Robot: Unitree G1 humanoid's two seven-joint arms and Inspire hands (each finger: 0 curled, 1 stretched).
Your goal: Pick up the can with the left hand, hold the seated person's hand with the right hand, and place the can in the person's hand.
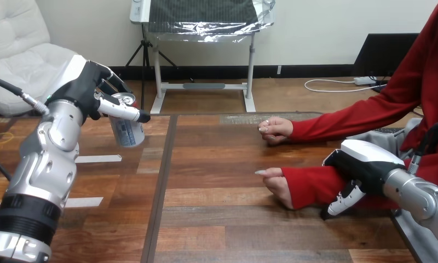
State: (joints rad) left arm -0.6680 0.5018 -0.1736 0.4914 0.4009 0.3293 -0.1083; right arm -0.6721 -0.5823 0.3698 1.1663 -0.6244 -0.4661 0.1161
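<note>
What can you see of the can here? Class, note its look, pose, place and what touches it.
The can is a small metal drink can with a pale body carrying blue print and a silver top with a raised rim. It tilts slightly, its top leaning left, and appears lifted above the left part of the table. The left hand grips it, with fingers curled behind it and the thumb across its upper front. Nothing else touches it.

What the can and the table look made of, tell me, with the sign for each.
The can, held in the left hand: likely thin metal, going by its shiny silver top rim; the side is pale with print. The table: wood planks or a wood-look laminate, brown with grain streaks, seams and a faint sheen.
</note>
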